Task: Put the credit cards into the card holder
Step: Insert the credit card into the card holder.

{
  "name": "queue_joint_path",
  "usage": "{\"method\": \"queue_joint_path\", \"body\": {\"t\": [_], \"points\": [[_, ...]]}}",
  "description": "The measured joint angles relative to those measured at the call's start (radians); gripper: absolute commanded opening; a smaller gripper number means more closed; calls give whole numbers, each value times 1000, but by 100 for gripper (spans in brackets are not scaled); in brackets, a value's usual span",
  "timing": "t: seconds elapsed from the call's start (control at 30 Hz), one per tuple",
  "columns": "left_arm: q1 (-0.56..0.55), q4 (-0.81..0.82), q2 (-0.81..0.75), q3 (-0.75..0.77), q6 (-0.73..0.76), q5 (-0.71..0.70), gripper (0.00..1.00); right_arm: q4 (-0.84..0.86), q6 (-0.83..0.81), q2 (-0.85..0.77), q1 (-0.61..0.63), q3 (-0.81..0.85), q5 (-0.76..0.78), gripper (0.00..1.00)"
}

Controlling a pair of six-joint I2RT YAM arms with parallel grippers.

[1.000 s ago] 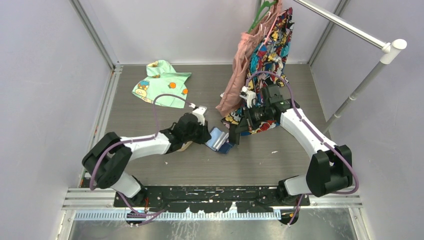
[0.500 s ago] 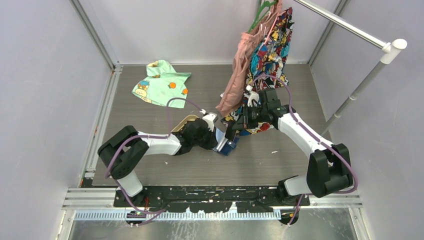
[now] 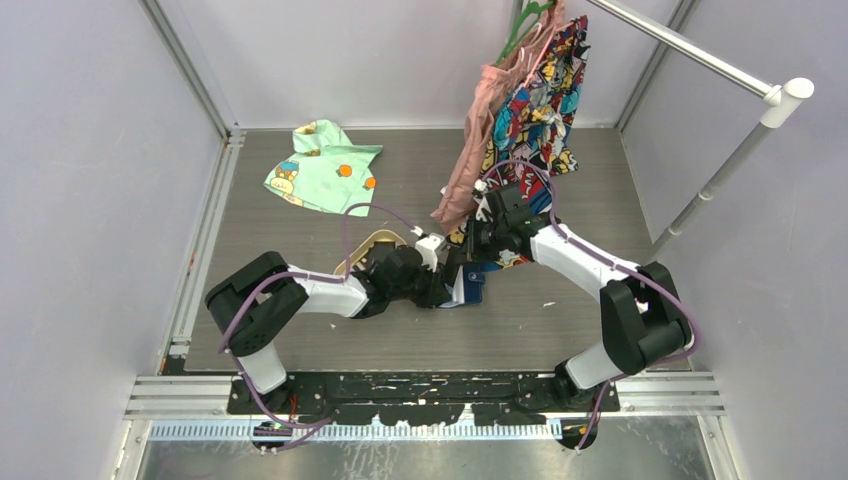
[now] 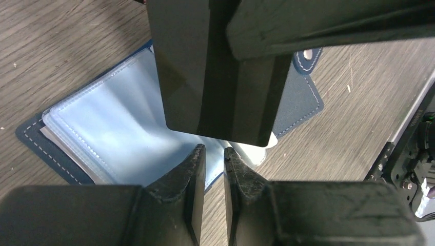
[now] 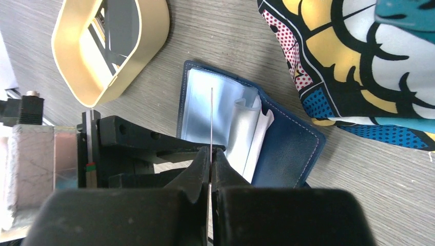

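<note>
Frame centre: right hand (image 5: 211, 154) clenched on dark credit card (image 4: 200, 87), edge-on over open card holder (image 5: 287, 148); left hand (image 4: 214, 159) slightly parted, empty. I'd line card edge with pocket mouth, slide slowly.

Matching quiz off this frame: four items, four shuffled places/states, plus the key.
Items
1. credit card
2. card holder
3. tan tray
4. green garment

Places/states
A. lies open on the table
B. lies at the far left of the table
C. pinched in the right gripper, above the open pockets
D. has dark cards in it

Pairs: 1-C, 2-A, 3-D, 4-B
</note>
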Motion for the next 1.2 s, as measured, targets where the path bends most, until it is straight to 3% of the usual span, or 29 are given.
{"method": "queue_joint_path", "body": {"t": [0.4,0.6,0.9,1.2], "points": [[0,37,-14,-32,-13,7,30,-27,-108,19,32,0,154,1],[8,18,-68,-70,-17,-43,27,-45,-158,18,32,0,195,1],[27,-58,-56,-33,-49,-62,19,-45,-196,18,16,-4,145,1],[29,-116,-49,-2,-72,-76,18,-41,-186,5,-58,-70,5,1]]}}
